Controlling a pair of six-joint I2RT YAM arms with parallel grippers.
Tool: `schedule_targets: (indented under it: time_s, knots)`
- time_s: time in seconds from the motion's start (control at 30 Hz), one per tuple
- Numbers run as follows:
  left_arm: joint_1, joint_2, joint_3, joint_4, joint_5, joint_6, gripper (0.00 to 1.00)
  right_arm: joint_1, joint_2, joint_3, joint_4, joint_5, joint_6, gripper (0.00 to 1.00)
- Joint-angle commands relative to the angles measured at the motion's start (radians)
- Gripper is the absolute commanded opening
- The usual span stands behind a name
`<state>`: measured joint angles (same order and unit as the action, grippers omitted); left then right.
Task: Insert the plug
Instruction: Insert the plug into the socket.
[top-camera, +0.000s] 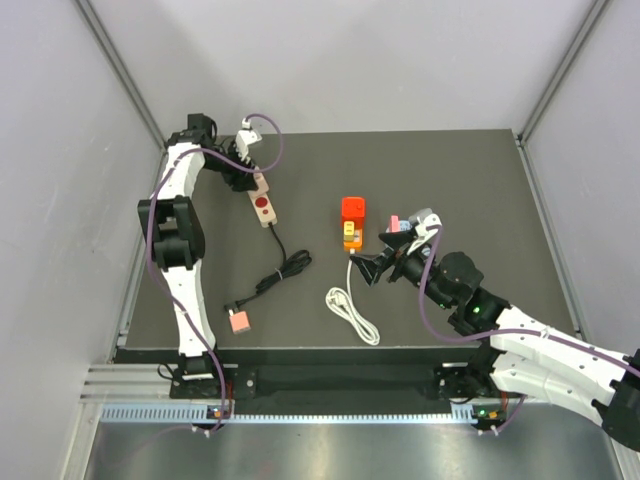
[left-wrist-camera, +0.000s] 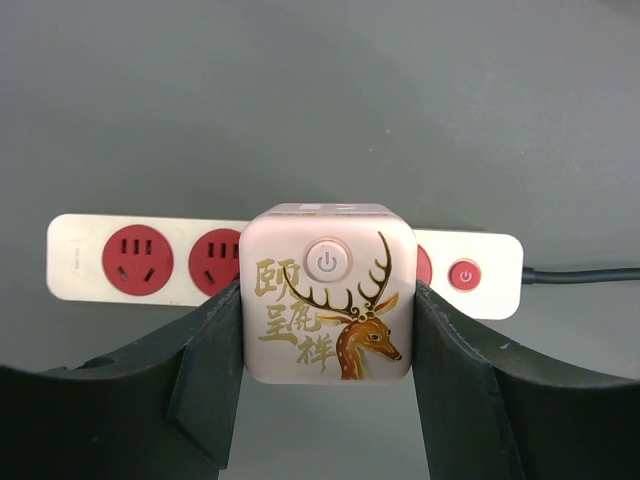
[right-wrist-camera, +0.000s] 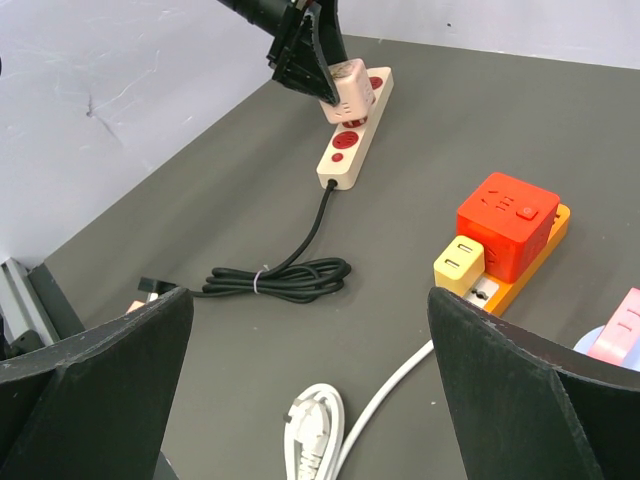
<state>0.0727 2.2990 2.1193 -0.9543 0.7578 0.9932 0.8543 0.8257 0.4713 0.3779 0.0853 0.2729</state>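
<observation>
The red plug (top-camera: 353, 208) sits on the far end of the orange power strip (top-camera: 351, 237) at mid table; it also shows in the right wrist view (right-wrist-camera: 508, 225), next to a small yellow plug (right-wrist-camera: 460, 262). My right gripper (top-camera: 372, 268) is open and empty, just near-right of the strip, its fingers (right-wrist-camera: 110, 380) wide apart. My left gripper (top-camera: 245, 160) is shut on a pale pink cube with a deer picture (left-wrist-camera: 328, 305). It holds the cube over a socket of the beige power strip (left-wrist-camera: 90, 262) at the back left. I cannot tell whether the cube is seated.
The beige strip's black cord (top-camera: 283, 272) lies coiled left of centre and ends at a pink block (top-camera: 239, 320). A white cable with its plug (top-camera: 350, 310) lies near the front. Pink and blue items (top-camera: 397, 224) lie right of the orange strip.
</observation>
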Motion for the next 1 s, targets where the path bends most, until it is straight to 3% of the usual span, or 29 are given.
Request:
schedule_targets:
  time_s: [0.0,0.97]
  knots:
    - [0.006,-0.078,0.039,0.028,-0.023,0.021,0.0,-0.009,-0.008,0.026,0.041,0.004,0.0,1.0]
    - [0.013,-0.009,0.018,0.065,0.023,0.117,0.0,-0.009,-0.014,0.018,0.044,0.013,-0.003,1.0]
